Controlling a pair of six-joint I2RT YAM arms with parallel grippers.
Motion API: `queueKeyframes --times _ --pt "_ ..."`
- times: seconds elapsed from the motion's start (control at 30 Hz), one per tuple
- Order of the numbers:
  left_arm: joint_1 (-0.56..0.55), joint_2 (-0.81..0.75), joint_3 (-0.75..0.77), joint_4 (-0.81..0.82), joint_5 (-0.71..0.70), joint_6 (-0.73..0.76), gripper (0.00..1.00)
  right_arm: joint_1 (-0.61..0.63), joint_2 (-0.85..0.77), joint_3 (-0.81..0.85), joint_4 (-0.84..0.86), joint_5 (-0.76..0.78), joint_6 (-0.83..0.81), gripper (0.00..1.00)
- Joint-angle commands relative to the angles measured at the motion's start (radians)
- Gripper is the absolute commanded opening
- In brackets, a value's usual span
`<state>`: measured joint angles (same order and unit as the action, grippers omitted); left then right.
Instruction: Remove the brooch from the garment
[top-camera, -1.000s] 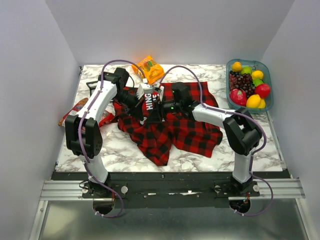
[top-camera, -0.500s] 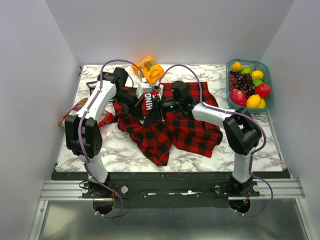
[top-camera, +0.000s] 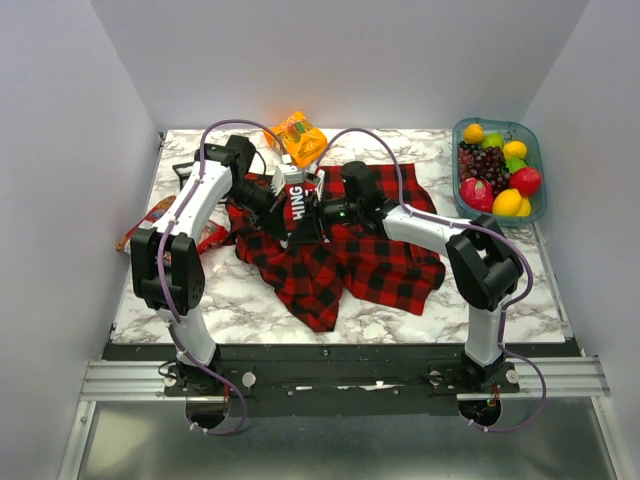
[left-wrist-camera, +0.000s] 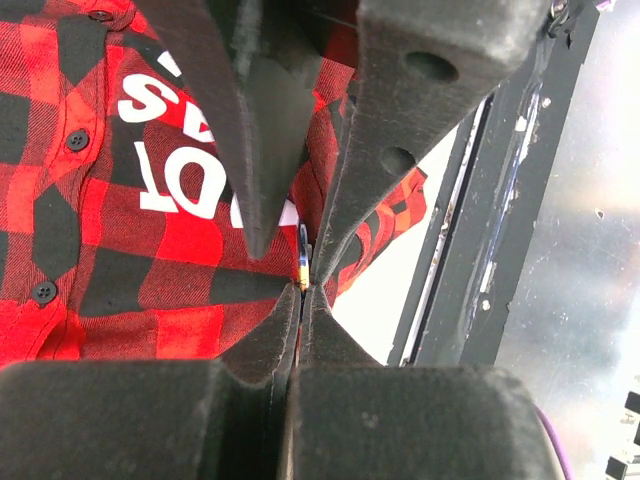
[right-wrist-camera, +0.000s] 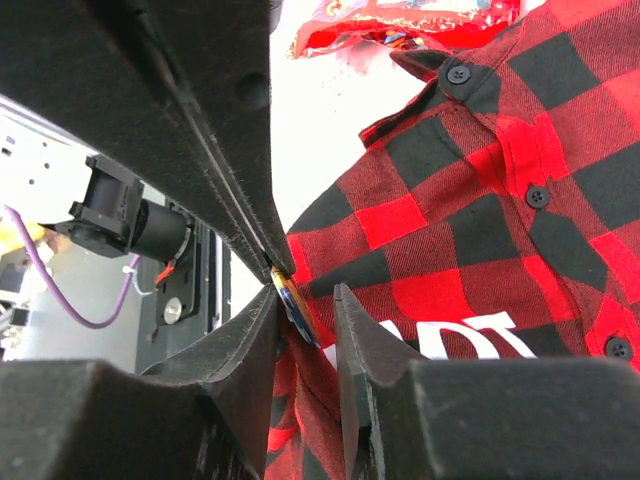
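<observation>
1. Red-and-black plaid garment (top-camera: 380, 262), top external view: it lies crumpled at mid-table on the white marble table (top-camera: 250, 300), and its left rear part is drawn up into a peak. The left gripper (top-camera: 283, 215) and the right gripper (top-camera: 305, 222) meet at that peak from opposite sides. The brooch cannot be made out here. An orange snack packet (top-camera: 297, 137) lies behind the garment. A red wrapper (top-camera: 150, 222) lies at the left table edge. A teal fruit tray (top-camera: 533, 150) stands at the right rear.
2. Left wrist view: the left gripper (left-wrist-camera: 300, 300) has its fingers pressed together, with the brooch's edge pinched at the tips. Just beyond the tips, the brooch (left-wrist-camera: 303, 262) shows as a thin yellow-and-blue sliver between the right gripper's fingers (left-wrist-camera: 400, 150). White lettering (left-wrist-camera: 170, 190) and black buttons (left-wrist-camera: 78, 141) show on the fabric.
3. Right wrist view: the brooch (right-wrist-camera: 297, 305) is a flat disc seen edge-on, blue with a yellow rim, sitting at the garment (right-wrist-camera: 480, 200) edge. The right gripper (right-wrist-camera: 305, 295) has its fingers apart, one on each side of the disc. The finger toward the picture's left touches the disc. A thin strip of fabric shows between the disc and the other finger. The closed tip of the left gripper (right-wrist-camera: 268, 262) holds the upper end of the brooch.
</observation>
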<state>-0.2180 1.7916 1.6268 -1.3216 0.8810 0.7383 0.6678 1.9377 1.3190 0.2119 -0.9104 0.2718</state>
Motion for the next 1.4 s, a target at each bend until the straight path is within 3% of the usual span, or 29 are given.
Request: queueKeyframes --times 0.0,0.5,0.67,0.8,0.93,1.07,1.2,1.37 --pt "0.008 0.005 0.015 -0.192 0.102 -0.025 0.0 0.003 0.018 0.02 -0.057 0.064 -0.083 0.35" --pt "0.017 0.019 -0.03 -0.194 0.231 -0.085 0.0 0.004 0.018 0.057 -0.1 0.22 -0.167 0.26" --pt "0.017 0.009 -0.028 -0.194 0.21 -0.08 0.0 0.009 0.02 0.071 -0.138 0.272 -0.203 0.25" --pt "0.019 -0.001 -0.01 -0.192 0.122 -0.057 0.0 0.004 -0.04 0.033 -0.21 0.283 -0.326 0.26" --pt "0.023 -0.012 0.007 -0.176 0.024 -0.034 0.0 -0.011 -0.135 -0.061 -0.249 0.17 -0.437 0.33" --pt "0.026 -0.026 0.016 -0.142 -0.019 -0.046 0.0 -0.025 -0.223 -0.127 -0.282 -0.033 -0.554 0.48" --pt "0.031 -0.035 0.016 -0.105 -0.024 -0.074 0.0 -0.025 -0.238 -0.123 -0.295 -0.03 -0.56 0.53" --pt "0.029 -0.093 -0.053 0.037 -0.031 -0.23 0.0 -0.019 -0.154 -0.04 -0.287 0.034 -0.514 0.54"
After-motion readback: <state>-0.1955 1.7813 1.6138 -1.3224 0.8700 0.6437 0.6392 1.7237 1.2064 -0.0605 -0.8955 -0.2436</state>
